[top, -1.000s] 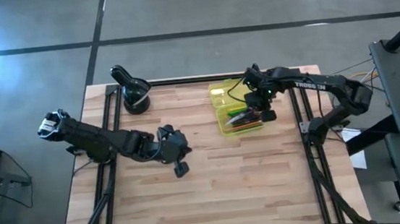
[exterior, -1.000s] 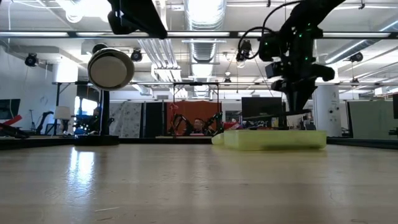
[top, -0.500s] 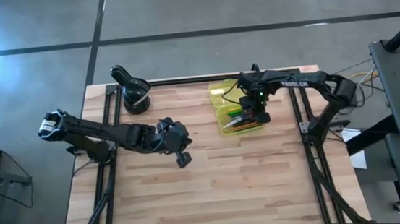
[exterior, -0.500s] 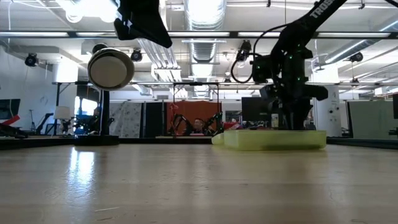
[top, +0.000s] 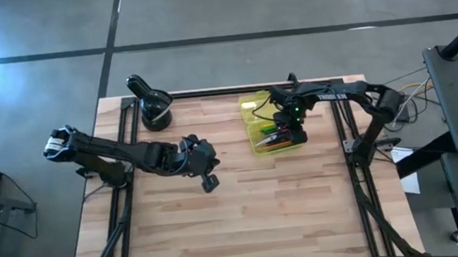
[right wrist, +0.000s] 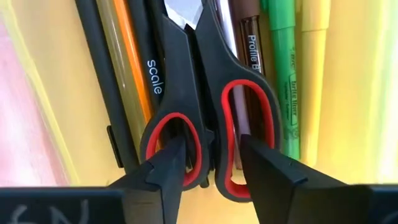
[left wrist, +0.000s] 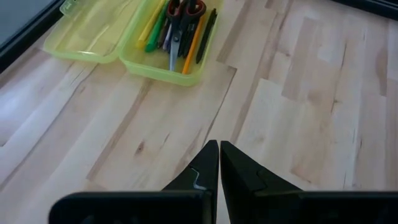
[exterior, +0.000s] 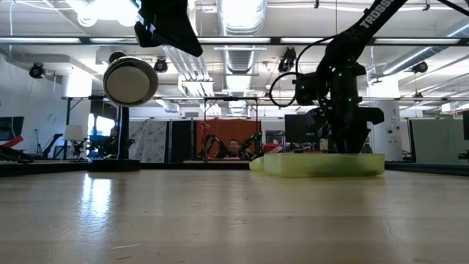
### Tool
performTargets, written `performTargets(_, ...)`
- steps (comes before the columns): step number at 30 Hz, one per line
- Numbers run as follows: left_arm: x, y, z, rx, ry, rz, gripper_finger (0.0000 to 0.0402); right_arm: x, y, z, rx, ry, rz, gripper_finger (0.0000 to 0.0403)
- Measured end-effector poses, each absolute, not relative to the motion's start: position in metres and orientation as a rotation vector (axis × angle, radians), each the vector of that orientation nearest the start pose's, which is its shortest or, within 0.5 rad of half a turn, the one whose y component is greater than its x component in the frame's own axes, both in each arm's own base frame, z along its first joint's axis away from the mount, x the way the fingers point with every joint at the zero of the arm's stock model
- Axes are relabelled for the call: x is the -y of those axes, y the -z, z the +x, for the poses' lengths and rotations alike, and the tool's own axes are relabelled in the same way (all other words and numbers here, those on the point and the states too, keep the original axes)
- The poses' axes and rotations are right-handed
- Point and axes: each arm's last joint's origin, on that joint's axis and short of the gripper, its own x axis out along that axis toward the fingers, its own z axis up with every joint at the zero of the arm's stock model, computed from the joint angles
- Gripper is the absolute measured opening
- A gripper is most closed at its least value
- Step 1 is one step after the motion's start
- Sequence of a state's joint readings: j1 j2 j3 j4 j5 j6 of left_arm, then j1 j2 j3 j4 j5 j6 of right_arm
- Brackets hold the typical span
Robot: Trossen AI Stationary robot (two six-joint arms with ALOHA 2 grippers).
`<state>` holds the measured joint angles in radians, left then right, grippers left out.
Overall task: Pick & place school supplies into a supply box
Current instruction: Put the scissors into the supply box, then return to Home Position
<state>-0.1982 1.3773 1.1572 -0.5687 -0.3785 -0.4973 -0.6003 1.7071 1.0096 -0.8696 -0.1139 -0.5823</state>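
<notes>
The yellow-green supply box (top: 257,148) lies open at the table's far right, its lid (left wrist: 93,37) flat beside it. Inside lie several pens and pencils (right wrist: 283,74), with the red-handled scissors (right wrist: 205,74) on top of them. My right gripper (right wrist: 214,155) points down into the box, open, one fingertip over each handle loop of the scissors. My left gripper (top: 210,183) hangs shut above the middle of the table and holds nothing. My right gripper comes from above with one fingertip (right wrist: 171,155) in or over each handle loop (right wrist: 186,134) of the scissors, the inner bars of the handles between the fingers. The scissors lie flat on the pens. Whether the fingers touch them I cannot tell.
A black round stand (top: 152,106) sits at the far left corner. Bare wooden tabletop (top: 245,219) stretches over the middle and near side. Dark rails (top: 123,196) run along the left and right edges.
My right gripper has sunk toward the box and now stands low inside it. My left gripper has swung a little toward the far edge and then kept still.
</notes>
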Motion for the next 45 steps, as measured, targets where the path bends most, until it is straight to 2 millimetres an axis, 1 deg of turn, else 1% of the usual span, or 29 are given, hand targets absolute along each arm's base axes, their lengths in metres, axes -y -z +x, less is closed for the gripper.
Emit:
performTargets(7,0.047,-0.3,0.285,-0.699,-0.336,-0.254,0.0,0.153,-0.178,0.229,-1.463,-0.022,0.079,0.0147)
performTargets(10,0.047,-0.3,0.285,-0.699,-0.335,-0.255,0.0,0.151,-0.192,0.226,-1.43,0.031,0.103,0.0143)
performTargets(12,0.047,-0.3,0.285,-0.699,-0.335,-0.255,0.0,0.149,-0.201,0.224,-1.392,0.084,0.149,0.0139)
performTargets(15,0.047,-0.3,0.285,-0.696,-0.334,-0.257,0.0,0.143,-0.218,0.22,-1.283,0.104,0.267,0.0132)
performTargets(18,0.047,-0.302,0.286,-0.674,-0.331,-0.265,0.0,0.136,-0.235,0.219,-1.129,0.095,0.378,0.0121)
performTargets(22,0.043,-0.304,0.289,-0.646,-0.34,-0.28,0.0,0.124,-0.256,0.218,-0.936,0.114,0.4,0.0098)
performTargets(25,0.036,-0.306,0.292,-0.614,-0.356,-0.298,0.0,0.118,-0.269,0.215,-0.825,0.135,0.403,0.0077)
performTargets(28,0.029,-0.31,0.295,-0.565,-0.371,-0.319,0.0,0.113,-0.275,0.208,-0.757,0.163,0.436,0.0057)
performTargets(33,0.015,-0.318,0.303,-0.456,-0.391,-0.329,0.0,0.108,-0.278,0.199,-0.722,0.182,0.469,0.0038)
performTargets(39,0.0,-0.327,0.309,-0.342,-0.443,-0.306,0.0,0.107,-0.281,0.197,-0.701,0.203,0.511,0.0033)
performTargets(45,-0.006,-0.335,0.311,-0.263,-0.447,-0.298,0.0,0.106,-0.288,0.198,-0.636,0.214,0.535,0.0033)
